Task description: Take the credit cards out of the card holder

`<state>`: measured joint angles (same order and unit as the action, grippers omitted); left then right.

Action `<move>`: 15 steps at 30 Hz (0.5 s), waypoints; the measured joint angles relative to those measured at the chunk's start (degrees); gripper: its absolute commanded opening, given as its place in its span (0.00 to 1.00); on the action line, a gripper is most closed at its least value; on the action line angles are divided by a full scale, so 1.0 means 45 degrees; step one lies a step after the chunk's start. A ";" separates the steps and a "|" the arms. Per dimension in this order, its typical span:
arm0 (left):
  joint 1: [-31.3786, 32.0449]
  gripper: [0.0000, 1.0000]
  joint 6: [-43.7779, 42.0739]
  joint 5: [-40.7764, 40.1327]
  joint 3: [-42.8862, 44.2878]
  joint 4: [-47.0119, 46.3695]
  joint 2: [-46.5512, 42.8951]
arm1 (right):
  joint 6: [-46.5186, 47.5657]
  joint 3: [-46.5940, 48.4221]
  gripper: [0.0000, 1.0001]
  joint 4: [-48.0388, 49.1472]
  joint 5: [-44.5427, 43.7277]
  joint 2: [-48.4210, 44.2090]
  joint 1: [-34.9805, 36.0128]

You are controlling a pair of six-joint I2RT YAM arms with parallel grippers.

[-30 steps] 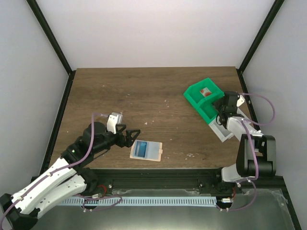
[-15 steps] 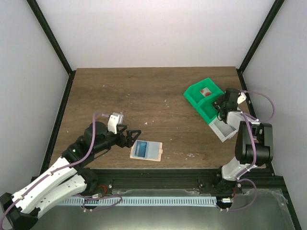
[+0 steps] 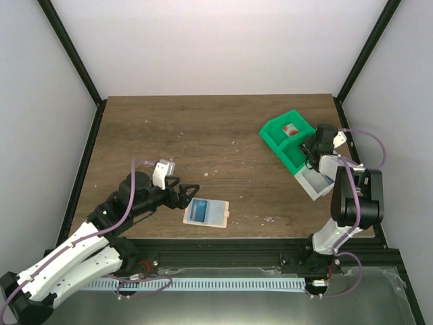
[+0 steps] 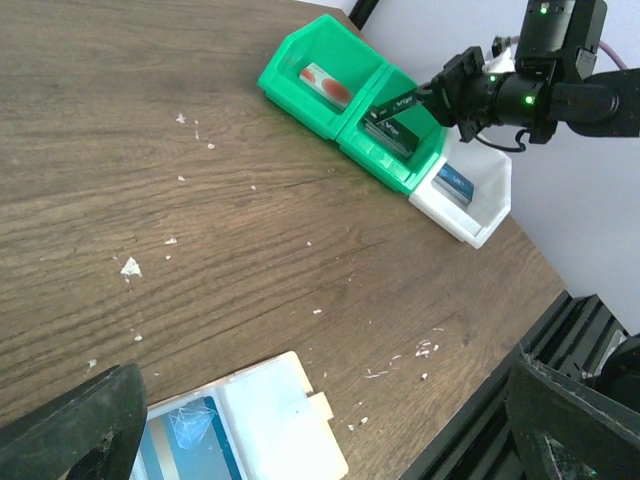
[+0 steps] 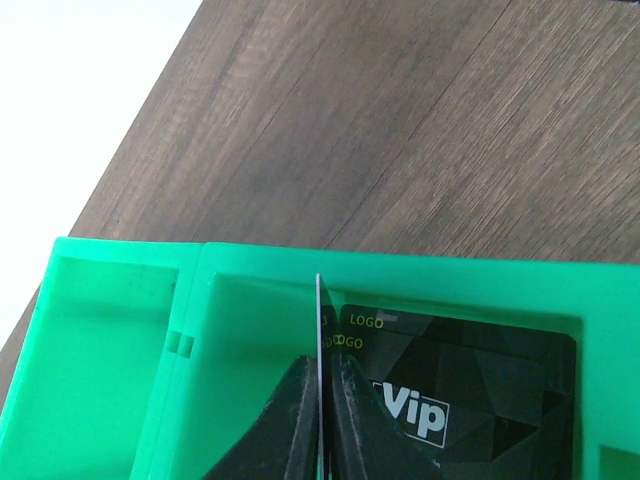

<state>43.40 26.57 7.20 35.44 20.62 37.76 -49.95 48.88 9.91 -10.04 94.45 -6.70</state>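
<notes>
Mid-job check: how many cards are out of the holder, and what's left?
Done: a dark card lies in the green tray. In hand: the right gripper, jaws shut on another card edge-on, above that compartment. Left: a blue card sits in the card holder; the left gripper is open beside it.

The table (image 3: 203, 135) is dark wood, matt, with an open grain and pale flecks. By its right edge the green tray (image 4: 300, 108) is smooth moulded plastic with a soft sheen, and the white bin (image 4: 455, 218) beside it looks alike. The flat card (image 5: 480, 400) is glossy black with faceted print. The upright card (image 5: 320, 340) shows a thin pale edge. Near the front edge the card holder (image 4: 270, 400) looks pale and matt, with a shiny film over one pocket.
</notes>
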 measured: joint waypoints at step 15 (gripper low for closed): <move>0.0000 1.00 -0.0058 0.0287 0.0000 -0.0102 -0.0005 | -0.0155 0.0529 0.01 -0.1501 -0.0437 -0.0151 -0.0024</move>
<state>43.40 26.30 8.49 35.44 20.16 37.74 -50.65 51.27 3.16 -12.01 93.78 -6.81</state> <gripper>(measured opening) 0.997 0.017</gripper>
